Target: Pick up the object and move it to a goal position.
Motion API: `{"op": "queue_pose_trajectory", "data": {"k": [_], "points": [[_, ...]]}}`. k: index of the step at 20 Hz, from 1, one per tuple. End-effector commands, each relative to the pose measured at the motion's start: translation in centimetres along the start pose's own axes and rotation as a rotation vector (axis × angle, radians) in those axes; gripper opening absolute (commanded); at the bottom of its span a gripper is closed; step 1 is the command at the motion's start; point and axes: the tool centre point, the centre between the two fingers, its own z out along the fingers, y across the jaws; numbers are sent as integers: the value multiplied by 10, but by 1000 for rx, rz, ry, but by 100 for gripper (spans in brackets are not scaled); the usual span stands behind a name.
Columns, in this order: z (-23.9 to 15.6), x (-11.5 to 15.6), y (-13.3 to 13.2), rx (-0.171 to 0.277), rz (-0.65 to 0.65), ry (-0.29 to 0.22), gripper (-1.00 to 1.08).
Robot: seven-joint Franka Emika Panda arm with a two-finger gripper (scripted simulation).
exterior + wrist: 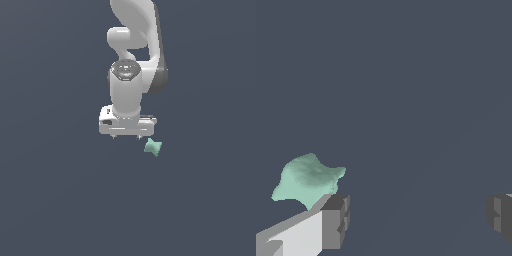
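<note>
White two-fingered gripper (126, 136) hangs with jaws spread wide, empty; small mint-green bow-tie-shaped object (153, 147) lies just beside one finger (335, 221), long axis tilted diagonally

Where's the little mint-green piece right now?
In the exterior view the mint-green piece lies just below the gripper, off toward that view's right. The wrist view shows it outside the open fingers, beside one fingertip.

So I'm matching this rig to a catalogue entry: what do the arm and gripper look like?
The arm is glossy white with rounded, bulbous links and dark grey bands at its joints, plus a round grey cap on the wrist. The gripper has a white boxy body; the wrist view shows blocky grey fingertips on white fingers. No cables or markings show.
</note>
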Motion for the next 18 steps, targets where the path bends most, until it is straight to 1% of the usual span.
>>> {"op": "queue_pose_trajectory", "data": {"k": [1,9,18], "points": [[0,0,0,0,0,0,100],[18,-4,-8,9,19,-19,100],[20,-5,-10,8,-3,-20,100]]}}
